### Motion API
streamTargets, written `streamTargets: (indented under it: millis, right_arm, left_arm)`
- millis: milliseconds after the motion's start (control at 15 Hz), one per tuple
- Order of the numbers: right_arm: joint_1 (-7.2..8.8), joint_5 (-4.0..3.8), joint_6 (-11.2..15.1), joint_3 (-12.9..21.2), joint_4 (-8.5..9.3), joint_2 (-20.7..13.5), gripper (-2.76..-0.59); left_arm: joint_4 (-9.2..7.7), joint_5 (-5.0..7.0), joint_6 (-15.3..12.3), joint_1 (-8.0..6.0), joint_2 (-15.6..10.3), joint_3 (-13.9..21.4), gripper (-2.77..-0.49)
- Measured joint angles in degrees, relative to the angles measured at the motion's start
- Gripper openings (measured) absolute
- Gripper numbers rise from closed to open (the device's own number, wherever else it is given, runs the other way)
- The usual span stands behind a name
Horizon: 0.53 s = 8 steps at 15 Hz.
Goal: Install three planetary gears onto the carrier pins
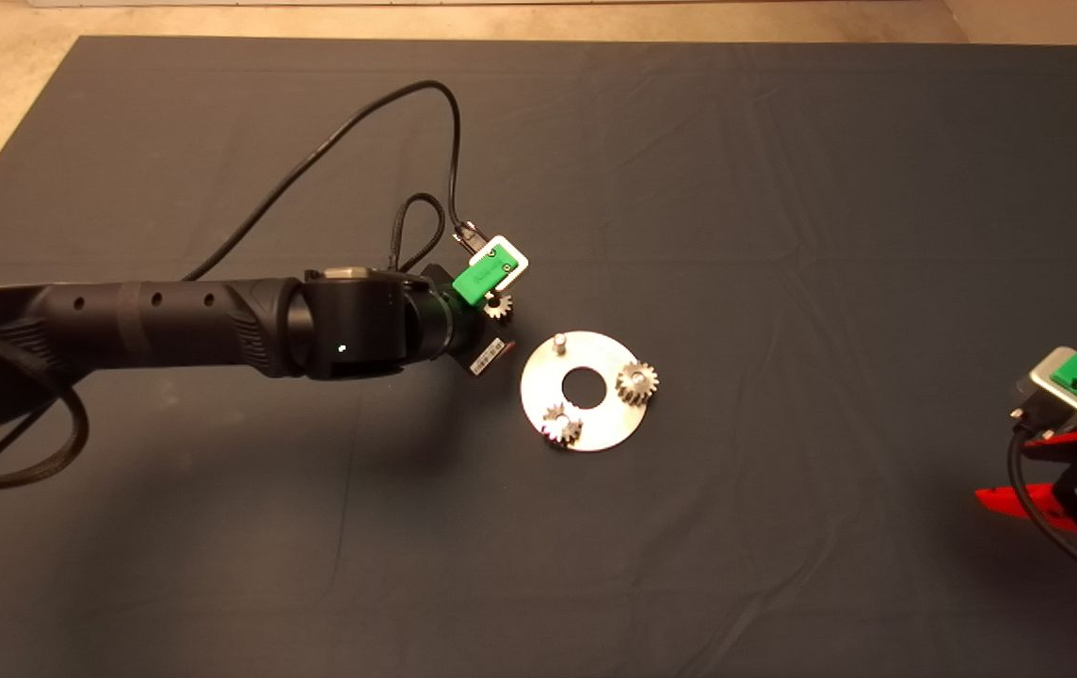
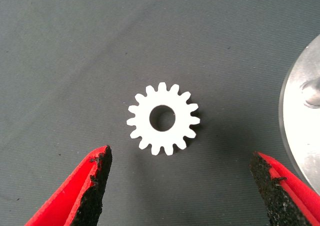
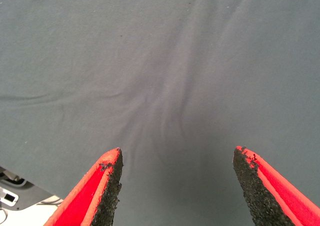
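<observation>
The carrier disc lies flat on the mat near the middle. Two planetary gears sit on two of its carrier pins. The third pin stands bare. A third gear lies flat on the mat just left of the disc. My left gripper hovers directly over it. In the left wrist view this gear lies ahead of the open gripper, untouched, with the disc's edge and the bare pin beside it. My right gripper waits open at the lower right.
A black cable loops from the left wrist over the mat behind the arm. The right wrist view shows only wrinkled dark mat between the open fingers, with the mat's edge at one corner.
</observation>
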Motion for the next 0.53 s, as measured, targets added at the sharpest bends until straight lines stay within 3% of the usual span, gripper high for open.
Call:
streamTargets:
  millis: [400,533]
  right_arm:
    - [0.00,0.00,0.00,0.00,-0.02,0.00,-1.73]
    - [0.02,0.02,0.00,0.00,-0.02,-0.01,-1.73]
  left_arm:
    - [0.00,-1.39,0.28,0.02,0.02,-1.80,-1.34]
    - [0.00,-2.56,1.12,0.10,0.07,-2.89,-1.34]
